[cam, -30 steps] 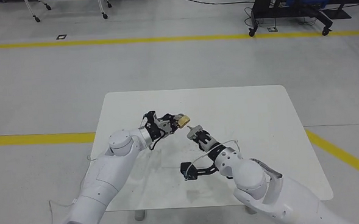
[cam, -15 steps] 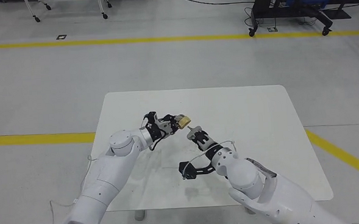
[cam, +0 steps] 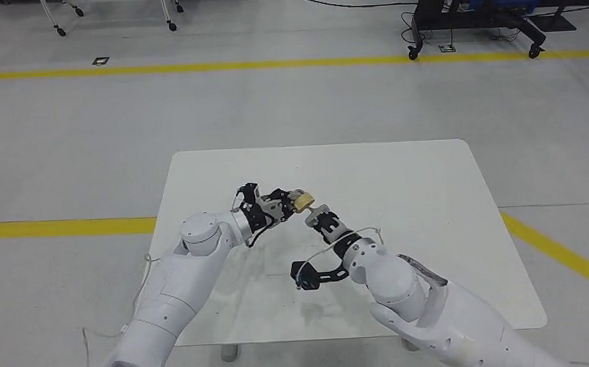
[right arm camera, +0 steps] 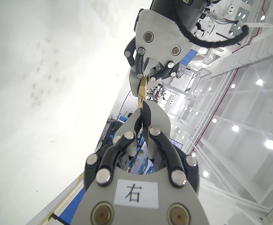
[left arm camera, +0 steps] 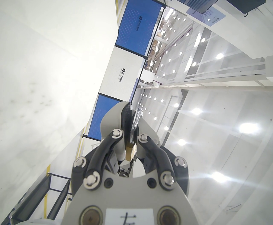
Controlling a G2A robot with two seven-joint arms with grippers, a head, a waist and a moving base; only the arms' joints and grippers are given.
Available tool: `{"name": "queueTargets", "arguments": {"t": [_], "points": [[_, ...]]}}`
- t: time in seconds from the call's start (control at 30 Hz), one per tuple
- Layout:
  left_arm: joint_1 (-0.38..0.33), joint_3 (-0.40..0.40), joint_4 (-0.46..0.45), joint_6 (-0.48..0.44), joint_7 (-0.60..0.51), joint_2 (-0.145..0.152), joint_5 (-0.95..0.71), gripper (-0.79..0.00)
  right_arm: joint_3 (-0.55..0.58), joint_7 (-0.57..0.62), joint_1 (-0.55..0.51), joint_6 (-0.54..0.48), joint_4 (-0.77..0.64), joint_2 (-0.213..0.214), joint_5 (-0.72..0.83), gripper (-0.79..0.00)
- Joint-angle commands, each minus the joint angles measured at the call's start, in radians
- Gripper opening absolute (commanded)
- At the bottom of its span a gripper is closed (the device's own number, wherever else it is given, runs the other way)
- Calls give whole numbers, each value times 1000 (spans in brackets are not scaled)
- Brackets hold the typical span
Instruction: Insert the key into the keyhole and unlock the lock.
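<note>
Right gripper (right arm camera: 144, 109): fingers pinched shut, tips just short of the near end of the padlock (right arm camera: 142, 90); the key is between the pads, its blade reaching to the lock.
Padlock: held aloft over the table (cam: 424, 177), between both grippers.
Left gripper (cam: 279, 204): closed tight round the padlock's far end.
Risk: a key slightly off-line jams at the keyhole; twisting then could wrench the padlock loose and drop it.

Right gripper (cam: 313, 215): drawn closer, key (left arm camera: 135, 119) now up against the lock (cam: 299, 199).
Right arm (cam: 395, 283): elbow swung further left.
</note>
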Motion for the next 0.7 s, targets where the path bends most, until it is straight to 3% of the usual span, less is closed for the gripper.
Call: {"name": "queueTargets", "arguments": {"t": [0.0, 0.33, 0.67], "points": [[3, -2, -1, 4, -11, -1, -10, -785, 1, 0, 0, -2, 5, -4, -1, -785], [5, -6, -6, 9, -12, -2, 6, -785, 8, 13, -15, -14, -3, -17, -32, -785], [25, -36, -23, 3, 10, -4, -49, -785, -16, 159, -78, -11, -64, -31, -171, -785]]}}
